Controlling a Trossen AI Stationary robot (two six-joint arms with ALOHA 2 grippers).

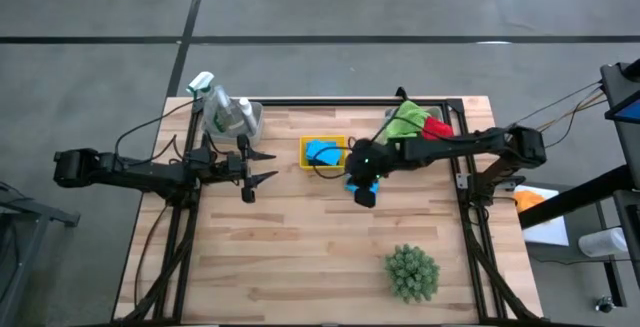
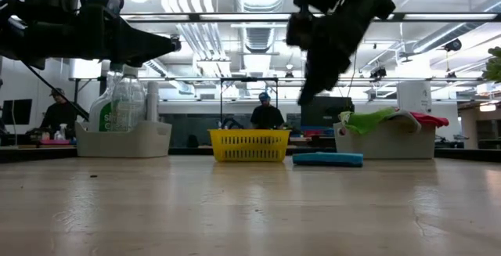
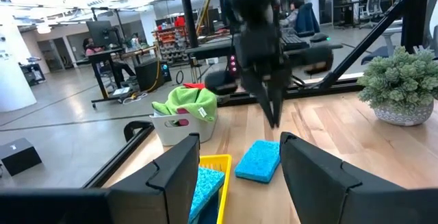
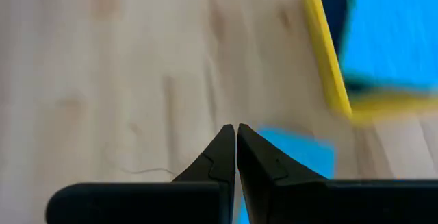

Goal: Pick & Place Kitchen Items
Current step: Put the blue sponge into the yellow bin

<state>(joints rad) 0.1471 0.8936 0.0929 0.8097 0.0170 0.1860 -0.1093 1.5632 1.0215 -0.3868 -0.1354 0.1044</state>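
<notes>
A bright blue sponge (image 2: 327,159) lies flat on the wooden table just right of the yellow tray (image 1: 304,152); it also shows in the left wrist view (image 3: 259,161) and the right wrist view (image 4: 301,152). A second blue sponge (image 1: 322,152) lies in the tray. My right gripper (image 2: 307,93) is shut and empty, pointing down, well above the loose sponge; its tips show in its wrist view (image 4: 236,129). My left gripper (image 1: 266,166) is open and empty, level above the table left of the tray, pointing toward it.
A white bin (image 1: 232,119) at the far left holds a clear spray bottle (image 1: 212,99) and other bottles. A white bin (image 2: 383,143) at the far right holds green (image 1: 407,122) and red (image 1: 436,128) cloths. A spiky green plant (image 1: 412,272) stands near the front right.
</notes>
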